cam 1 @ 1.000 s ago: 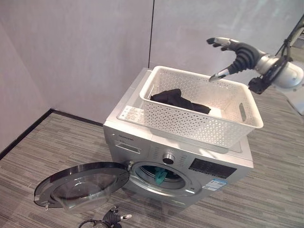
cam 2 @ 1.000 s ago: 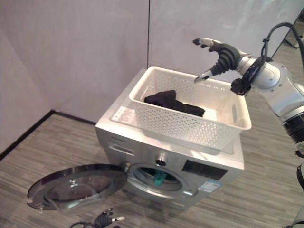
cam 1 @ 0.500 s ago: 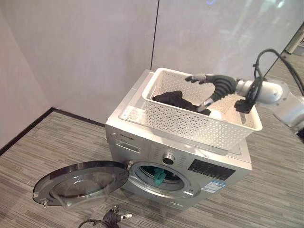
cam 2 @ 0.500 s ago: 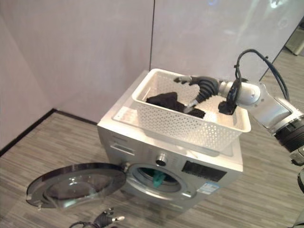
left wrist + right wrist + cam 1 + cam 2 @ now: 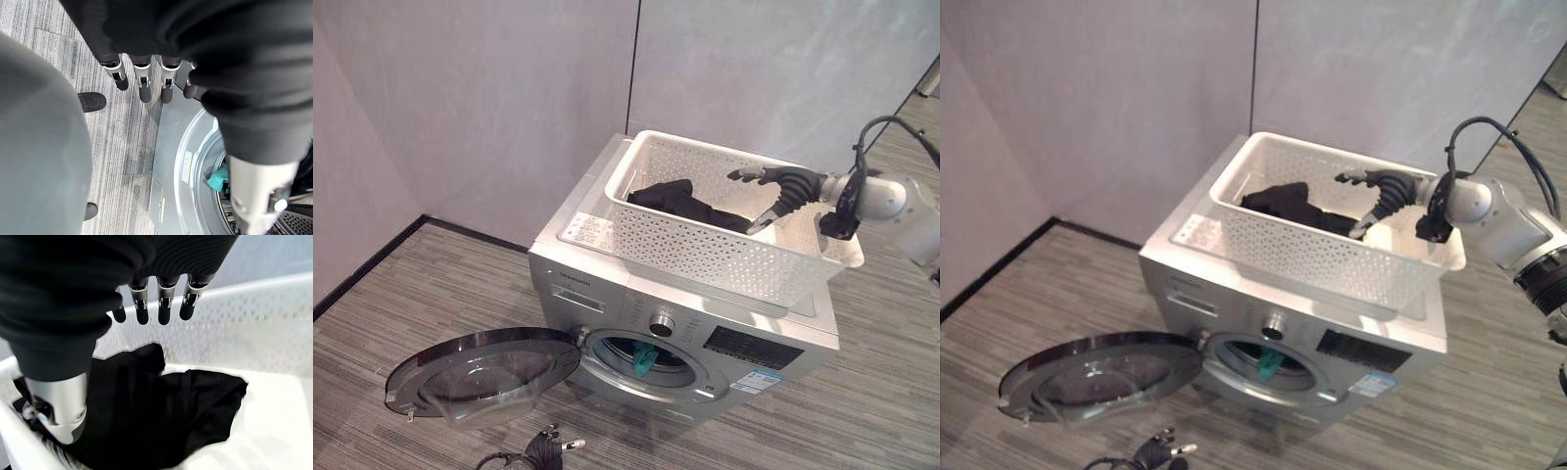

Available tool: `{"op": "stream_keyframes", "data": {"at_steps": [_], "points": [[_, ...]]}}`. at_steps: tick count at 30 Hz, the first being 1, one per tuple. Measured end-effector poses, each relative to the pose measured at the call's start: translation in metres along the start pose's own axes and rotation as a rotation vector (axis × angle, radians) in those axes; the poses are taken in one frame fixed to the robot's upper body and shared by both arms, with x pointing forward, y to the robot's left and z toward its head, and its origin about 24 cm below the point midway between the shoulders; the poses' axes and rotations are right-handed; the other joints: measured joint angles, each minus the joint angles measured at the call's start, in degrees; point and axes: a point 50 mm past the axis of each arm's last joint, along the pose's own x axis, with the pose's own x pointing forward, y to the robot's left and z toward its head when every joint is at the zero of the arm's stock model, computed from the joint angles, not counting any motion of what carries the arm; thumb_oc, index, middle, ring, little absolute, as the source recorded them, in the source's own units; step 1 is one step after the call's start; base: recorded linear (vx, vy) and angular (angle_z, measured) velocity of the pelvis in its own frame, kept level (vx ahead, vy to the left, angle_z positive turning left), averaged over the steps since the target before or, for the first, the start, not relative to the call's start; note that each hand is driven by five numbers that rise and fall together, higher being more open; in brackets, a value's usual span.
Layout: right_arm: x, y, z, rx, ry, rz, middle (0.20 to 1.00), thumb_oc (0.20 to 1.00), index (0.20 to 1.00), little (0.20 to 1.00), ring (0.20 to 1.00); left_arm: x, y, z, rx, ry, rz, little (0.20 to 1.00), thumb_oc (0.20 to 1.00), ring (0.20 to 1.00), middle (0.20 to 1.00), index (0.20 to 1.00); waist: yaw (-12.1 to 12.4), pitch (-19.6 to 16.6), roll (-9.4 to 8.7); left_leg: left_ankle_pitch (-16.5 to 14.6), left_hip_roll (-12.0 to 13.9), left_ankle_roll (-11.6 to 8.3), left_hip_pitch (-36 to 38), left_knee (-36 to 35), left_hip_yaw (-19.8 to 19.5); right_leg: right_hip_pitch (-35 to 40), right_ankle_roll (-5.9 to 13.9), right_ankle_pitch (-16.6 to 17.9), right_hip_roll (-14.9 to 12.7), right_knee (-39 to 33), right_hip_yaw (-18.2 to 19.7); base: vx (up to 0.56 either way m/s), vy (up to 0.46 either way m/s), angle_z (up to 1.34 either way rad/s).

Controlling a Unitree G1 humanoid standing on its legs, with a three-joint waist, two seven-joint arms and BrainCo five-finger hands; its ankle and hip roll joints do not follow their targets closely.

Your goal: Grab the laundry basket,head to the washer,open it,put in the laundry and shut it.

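I see the white perforated laundry basket (image 5: 724, 235) sitting on top of the silver front-loading washer (image 5: 607, 284), a little toward its right side. A black garment (image 5: 683, 201) lies crumpled on the basket's floor, toward the left and back, and in the right wrist view it spreads out just under my right hand. My right hand (image 5: 783, 191) reaches in over the basket's right end and hovers above the right edge of the garment; its fingers (image 5: 164, 308) are held straight and spread, the thumb (image 5: 56, 411) is apart from them, and they grip nothing. I cannot tell whether the thumb tip touches the cloth. The washer's round door (image 5: 480, 377) stands swung wide open to the left, low over the grey wood-patterned floor (image 5: 411, 304). Inside the drum opening (image 5: 641, 357) I see a teal piece of cloth (image 5: 642, 359) hanging at the front. My left hand (image 5: 161, 63) shows in its own wrist view, above the floor in front of the washer, with its fingers (image 5: 142, 83) straight, relaxed and empty. A dark foot (image 5: 92, 102) of my own base stands on the floor past those fingers.
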Motion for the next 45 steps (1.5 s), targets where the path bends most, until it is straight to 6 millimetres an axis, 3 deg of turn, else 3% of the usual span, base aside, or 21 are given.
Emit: {"op": "stream_keyframes", "data": {"at_steps": [9, 21, 29, 30, 31, 38, 45], "points": [[0.002, 0.008, -0.001, 0.008, -0.004, 0.015, 1.0, 1.0, 1.0, 1.0, 1.0, 0.003, 0.004, 0.013, -0.032, -0.041, 0.011, 1.0, 1.0, 1.0, 1.0, 1.0, 1.56, 2.9, -0.72, 0.9, 0.26, -0.33, -2.43, 0.02, -2.26, -0.95, -0.23, 0.05, 0.86, 0.0, -2.28, -0.02, -0.011, 0.13], [0.005, -0.016, -0.003, -0.059, 0.062, -0.035, 1.0, 1.0, 1.0, 1.0, 1.0, 0.006, 0.009, 0.045, 0.001, -0.149, 0.005, 1.0, 1.0, 1.0, 1.0, 1.0, 5.17, 7.05, -1.82, 2.9, -0.08, -0.73, -9.18, 0.05, -7.09, -4.46, -0.36, 0.07, 1.79, 0.31, -6.81, -0.05, -0.013, 0.19], [0.006, -0.025, 0.002, -0.109, 0.09, -0.026, 1.0, 1.0, 1.0, 1.0, 1.0, 0.005, 0.014, 0.057, 0.052, -0.185, 0.004, 1.0, 1.0, 1.0, 1.0, 1.0, 5.46, 8.49, -3.28, 3.11, -0.15, -0.94, -10.09, 0.04, -7.75, -5.08, -0.37, 0.07, 1.89, 0.02, -7.1, -0.01, -0.007, 0.03], [0.006, -0.025, 0.003, -0.119, 0.093, -0.025, 0.824, 0.824, 0.824, 0.824, 0.824, 0.005, 0.014, 0.057, 0.053, -0.185, 0.003, 1.0, 1.0, 1.0, 1.0, 1.0, 5.46, 8.55, -3.2, 3.11, -0.15, -0.94, -10.08, 0.05, -7.76, -5.07, -0.38, 0.06, 1.89, 0.01, -7.11, 0.0, 0.0, 0.0], [0.006, -0.026, 0.003, -0.132, 0.097, -0.021, 0.2, 0.2, 0.2, 0.2, 0.2, 0.005, 0.014, 0.057, 0.053, -0.185, 0.003, 1.0, 1.0, 1.0, 1.0, 1.0, 5.45, 8.6, -3.12, 3.11, -0.15, -0.94, -10.08, 0.04, -7.75, -5.07, -0.38, 0.06, 1.89, 0.01, -7.09, 0.0, 0.0, 0.0], [0.001, -0.035, 0.001, -0.144, 0.125, -0.045, 0.2, 0.2, 0.2, 0.2, 0.2, 0.005, 0.014, 0.057, 0.026, -0.186, 0.003, 1.0, 1.0, 1.0, 1.0, 1.0, 5.62, 8.78, -2.87, 3.11, -0.35, -0.94, -10.05, 0.04, -7.73, -5.15, -0.39, 0.06, 1.65, 0.01, -7.09, 0.0, 0.004, 0.0], [-0.012, -0.054, -0.017, -0.096, 0.199, -0.162, 0.2, 0.2, 0.2, 0.2, 0.2, 0.007, 0.008, 0.054, 0.012, -0.169, -0.003, 1.0, 1.0, 1.0, 1.0, 1.0, 5.77, 8.12, -0.68, 3.12, -0.73, -0.89, -9.6, 0.06, -7.23, -4.82, -0.37, 0.16, 1.16, 0.5, -6.75, 0.01, 0.015, -0.01]]}}
